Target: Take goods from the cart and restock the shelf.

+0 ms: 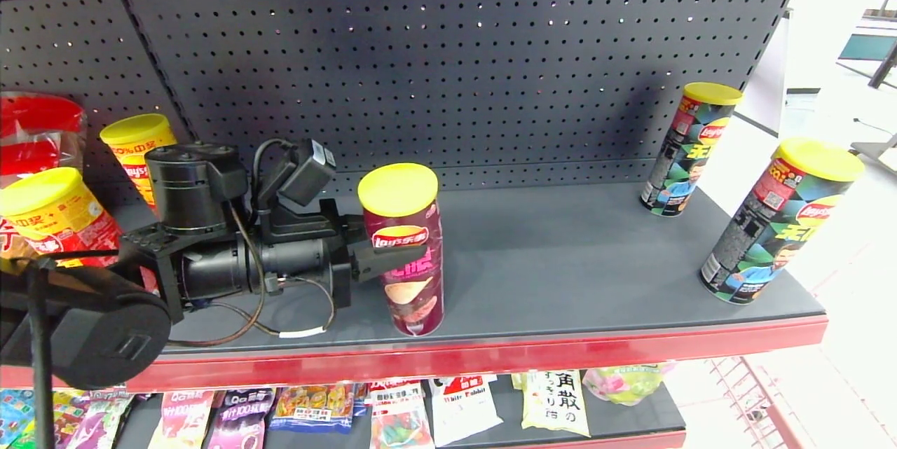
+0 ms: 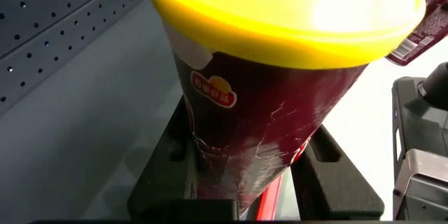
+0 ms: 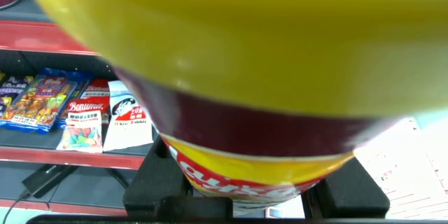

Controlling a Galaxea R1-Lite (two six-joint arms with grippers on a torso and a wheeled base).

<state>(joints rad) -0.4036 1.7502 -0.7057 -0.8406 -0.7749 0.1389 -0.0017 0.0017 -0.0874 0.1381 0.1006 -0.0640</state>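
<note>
In the head view, the left gripper [image 1: 401, 254] pinched a maroon can [image 1: 410, 281] about halfway up, one finger across its front. The can stood upright on the shelf [image 1: 560, 260], close to the red front edge. Well beyond the fingertips stood two dark cans [image 1: 690, 148], one by the pegboard [image 1: 455, 71] and the other near the front corner. Behind the wrist stood yellow cans [image 1: 49, 214]. Snack bags [image 1: 462, 407] lay on the lower level beneath the gripper.

In the left wrist view, the left gripper [image 2: 248, 143] had a finger pressed on either side of the maroon can [image 2: 266, 112], whose yellow lid rose above them.

In the right wrist view, the right gripper [image 3: 255, 175] closed on a second can [image 3: 238, 133], yellow-lidded, with a yellow band on its body. Beyond it, snack bags [image 3: 84, 112] lay on a low shelf level.
</note>
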